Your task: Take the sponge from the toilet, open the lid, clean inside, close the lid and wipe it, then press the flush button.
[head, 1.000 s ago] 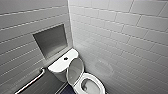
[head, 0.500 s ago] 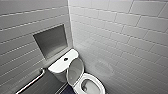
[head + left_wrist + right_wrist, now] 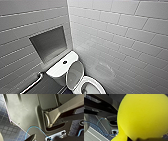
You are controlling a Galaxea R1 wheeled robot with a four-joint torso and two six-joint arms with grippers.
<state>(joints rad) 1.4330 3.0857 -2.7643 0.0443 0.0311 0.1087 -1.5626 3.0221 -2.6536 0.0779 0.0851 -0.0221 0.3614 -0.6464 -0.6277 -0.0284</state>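
Step in hand: I judge the pickup and the opening done. The lid (image 3: 74, 75) stands raised against the tank of the toilet (image 3: 60, 67) and the bowl (image 3: 92, 87) lies open, so cleaning inside is what I'm on.
Sponge: in the right wrist view the yellow sponge (image 3: 142, 115) sits right up against the camera, well apart from the bowl, with floor tiles far behind it.
Right gripper (image 3: 142, 139): I take it as pinched on the sponge's lower edge, since the sponge hangs clear of any surface. I can barely make out the fingers themselves.
Left gripper: I cannot tell its state.
Next move calls for: carrying the sponge down into the bowl, keeping clear of the raised lid and of the tiled wall (image 3: 120, 45) close beside it.
Flush button (image 3: 65, 62): on the tank top, untouched so far by my reading.
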